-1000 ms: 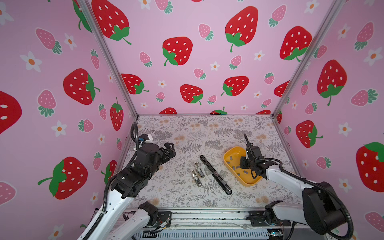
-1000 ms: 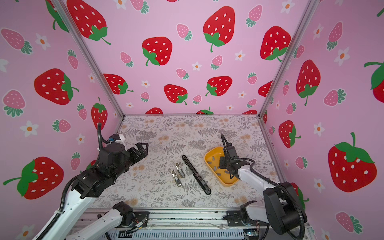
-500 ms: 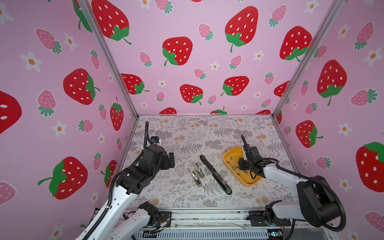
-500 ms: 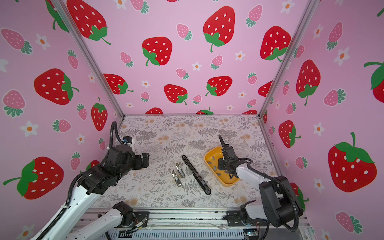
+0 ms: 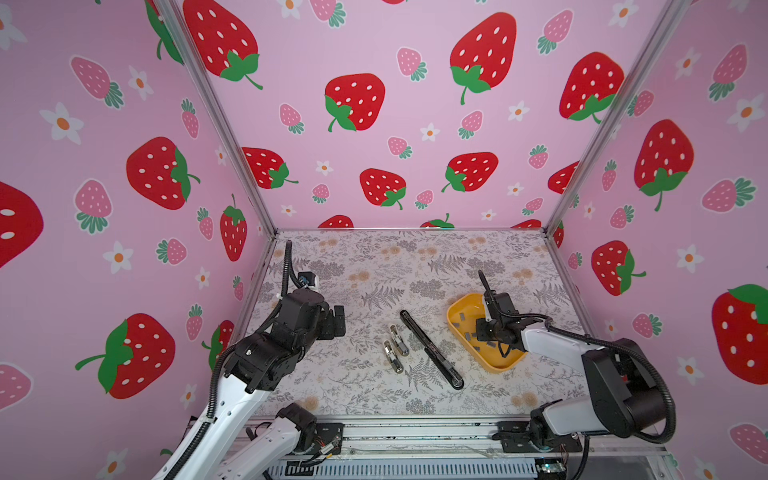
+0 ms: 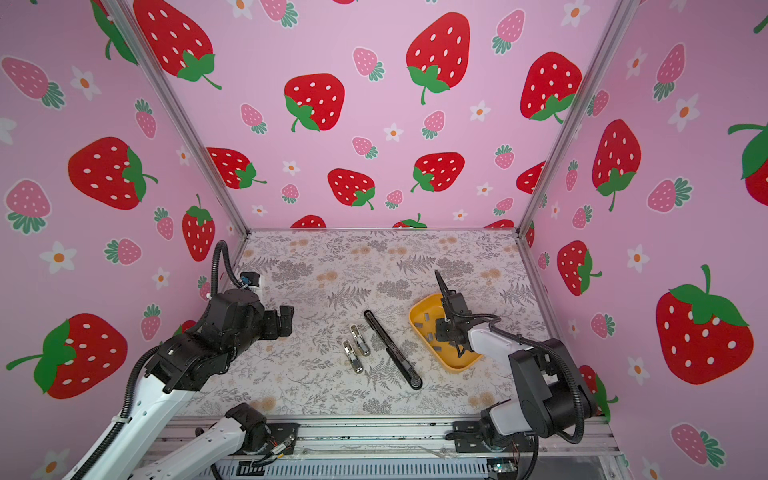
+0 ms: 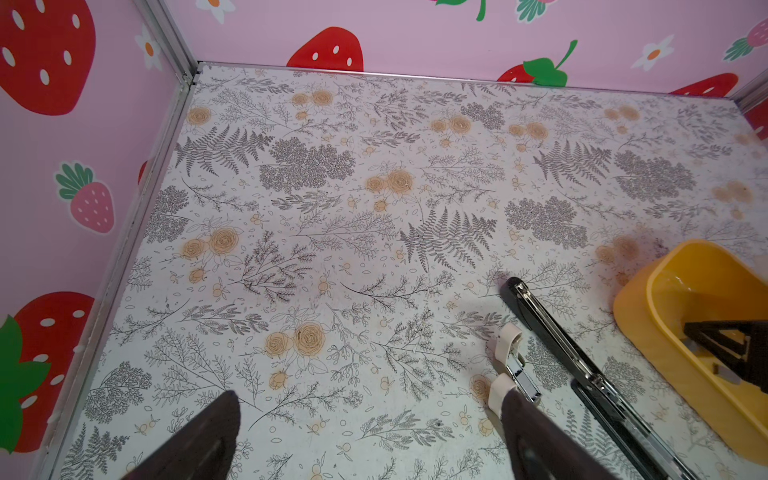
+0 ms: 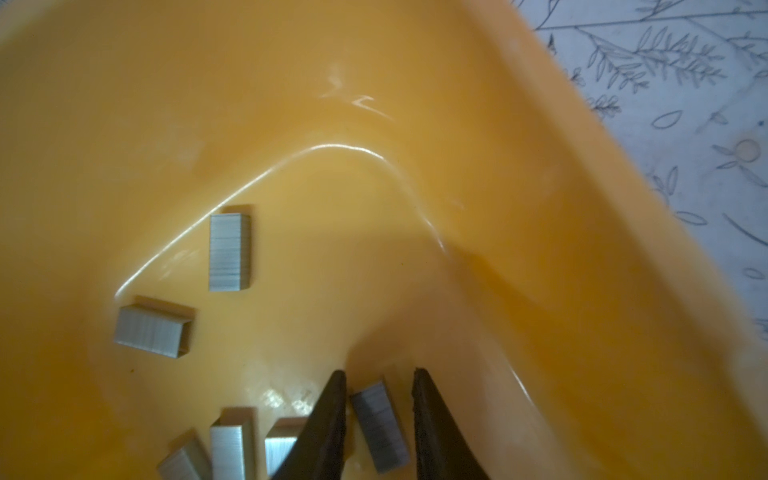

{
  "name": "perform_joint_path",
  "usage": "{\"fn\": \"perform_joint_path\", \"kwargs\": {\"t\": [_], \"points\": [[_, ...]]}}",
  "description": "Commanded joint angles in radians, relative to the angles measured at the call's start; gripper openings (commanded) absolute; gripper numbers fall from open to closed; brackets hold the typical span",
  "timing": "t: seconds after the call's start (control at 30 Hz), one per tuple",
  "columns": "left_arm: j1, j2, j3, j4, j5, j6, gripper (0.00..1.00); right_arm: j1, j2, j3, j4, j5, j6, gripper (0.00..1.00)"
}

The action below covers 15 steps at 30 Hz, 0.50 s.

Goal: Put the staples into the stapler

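Loading had barely begun. The black stapler (image 5: pixel 430 349) lay opened out flat near the middle of the table (image 5: pixel 374 270); whether its channel held anything could not be told. The staples (image 8: pixel 227 251) lay loose in the yellow tray (image 5: pixel 496 366), at the stapler's 3 o'clock. The right gripper (image 8: pixel 378 372) was down in the tray, jaws narrowly parted around one strip, not yet clamped. The left gripper (image 7: pixel 370 399) hovered wide open at the stapler's 9 o'clock.

No writing, label, brand name, number or sign can be read in any of the views
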Motion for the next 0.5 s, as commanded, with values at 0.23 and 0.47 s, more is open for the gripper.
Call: {"fn": "perform_joint_path", "kwargs": {"t": [0.23, 0.47], "points": [[0.004, -0.054, 0.031, -0.025, -0.030, 0.010, 0.99, -0.003, -0.012, 0.009, -0.057, 0.012, 0.012, 0.25], [0.007, -0.065, 0.029, -0.020, -0.019, 0.011, 0.99, -0.002, -0.035, -0.007, -0.070, 0.026, 0.036, 0.29]]}}
